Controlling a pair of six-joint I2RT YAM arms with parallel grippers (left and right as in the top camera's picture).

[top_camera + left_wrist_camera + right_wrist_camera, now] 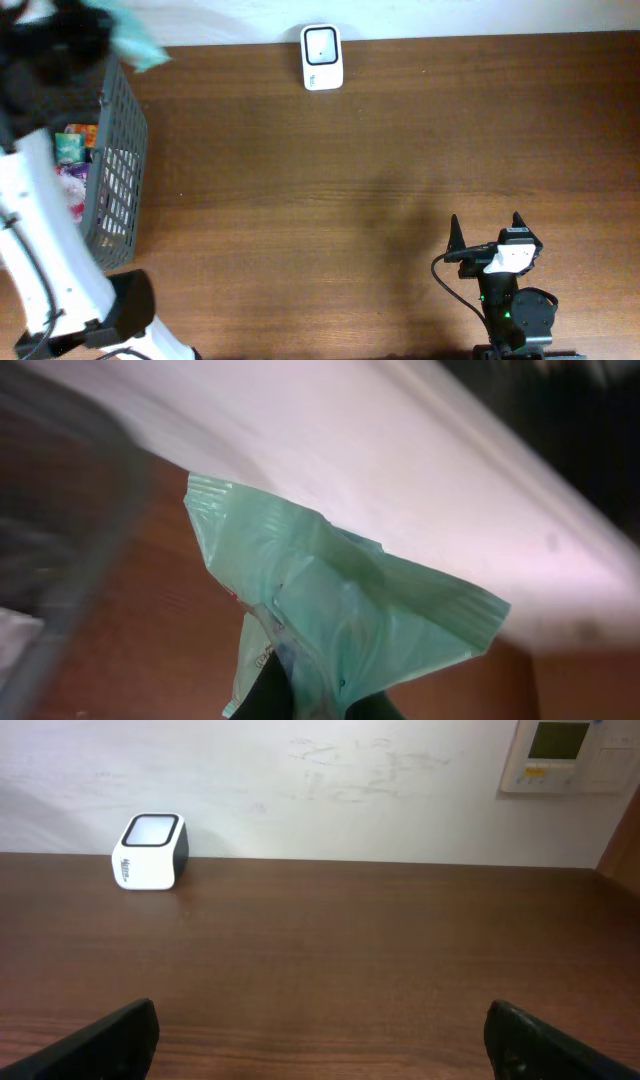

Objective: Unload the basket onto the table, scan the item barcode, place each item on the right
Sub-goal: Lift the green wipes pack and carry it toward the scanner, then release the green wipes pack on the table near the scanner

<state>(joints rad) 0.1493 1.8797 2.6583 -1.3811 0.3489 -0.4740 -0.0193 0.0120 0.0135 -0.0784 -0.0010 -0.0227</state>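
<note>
the carry step is in hand: the left fingers (268,698) are pinched closed on one green packet (340,610), held aloft over the one basket (120,150) at the surface's far-left corner. next, it needs carrying along the far edge to the one scanner (322,57), barcode facing the window. the right fingers (110,1035) stand wide open and empty.
</note>
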